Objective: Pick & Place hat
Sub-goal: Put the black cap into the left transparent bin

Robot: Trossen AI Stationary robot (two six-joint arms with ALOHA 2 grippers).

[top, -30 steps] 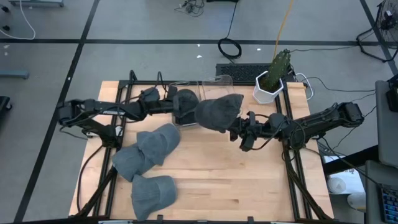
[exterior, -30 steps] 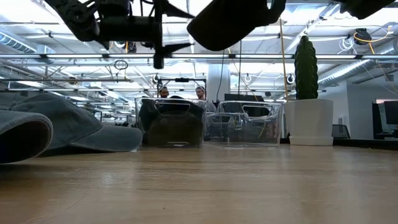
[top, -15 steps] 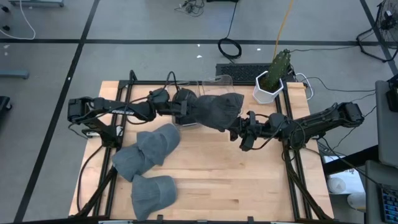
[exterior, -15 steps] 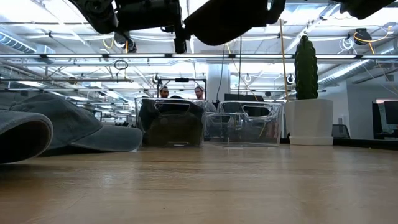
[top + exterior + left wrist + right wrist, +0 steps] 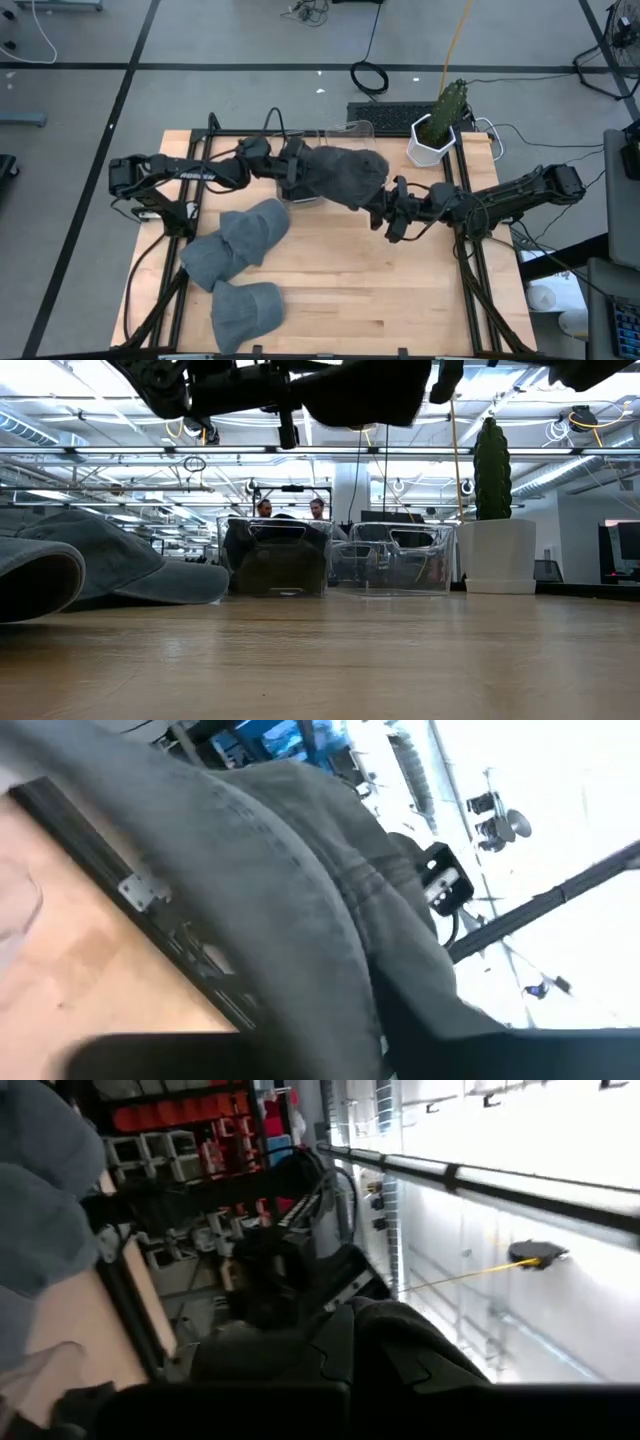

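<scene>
Table [image 5: 400,290] | 3 hats lying [image 5: 240,240] | 1 hat aloft [image 5: 340,178] | 2 bins [image 5: 275,555]

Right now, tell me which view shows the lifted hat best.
The high view: the lifted hat shows whole between both arms. The low view catches only its underside; the left wrist view shows close fabric, the right wrist view a dark edge.

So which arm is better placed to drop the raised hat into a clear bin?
Probably the left. Its hand meets the raised hat on the side by the clear bins; the right hand holds the far edge.
</scene>
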